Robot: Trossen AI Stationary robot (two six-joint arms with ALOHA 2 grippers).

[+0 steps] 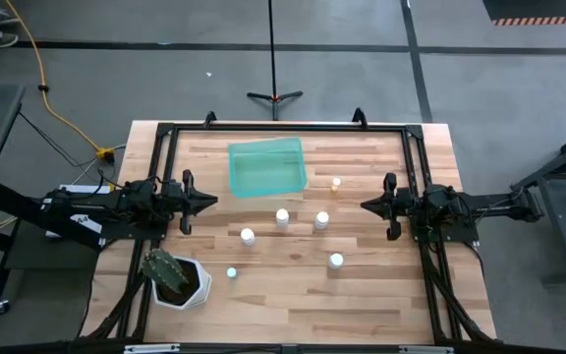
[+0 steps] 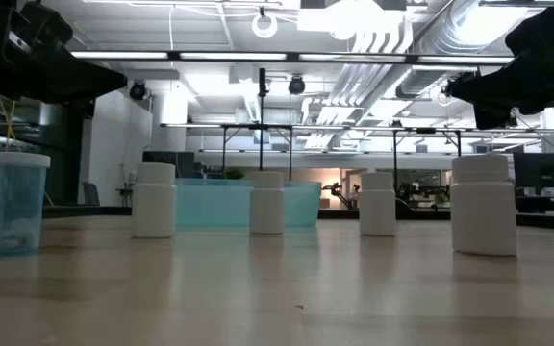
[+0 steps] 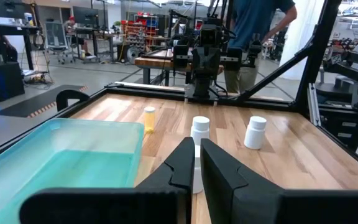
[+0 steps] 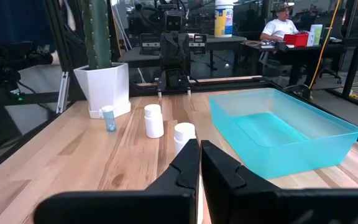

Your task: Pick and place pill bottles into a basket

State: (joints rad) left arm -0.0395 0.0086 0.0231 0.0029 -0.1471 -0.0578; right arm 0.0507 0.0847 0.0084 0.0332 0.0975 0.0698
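The teal basket [image 1: 267, 167] rests on the table toward its far edge. Several small bottles stand upright on the wood: an amber one [image 1: 336, 183], white ones [image 1: 282, 217] [image 1: 321, 220] [image 1: 248, 236] [image 1: 335, 261], and a tinted one [image 1: 231, 272]. My left gripper [image 1: 209, 201] is slightly open and empty, just left of the basket's near corner. My right gripper [image 1: 367, 206] is shut and empty, right of the bottles. In the left wrist view, my gripper [image 3: 197, 146] points at a white bottle [image 3: 199, 127]. In the right wrist view, my gripper [image 4: 200, 146] points at another [image 4: 184, 134].
A white hexagonal pot with a cactus [image 1: 177, 280] stands at the table's near left corner. A black frame [image 1: 288, 128] runs around the table top. A person [image 3: 253, 25] stands beyond the table behind the right arm. Bare wood lies near the front edge [image 1: 293, 305].
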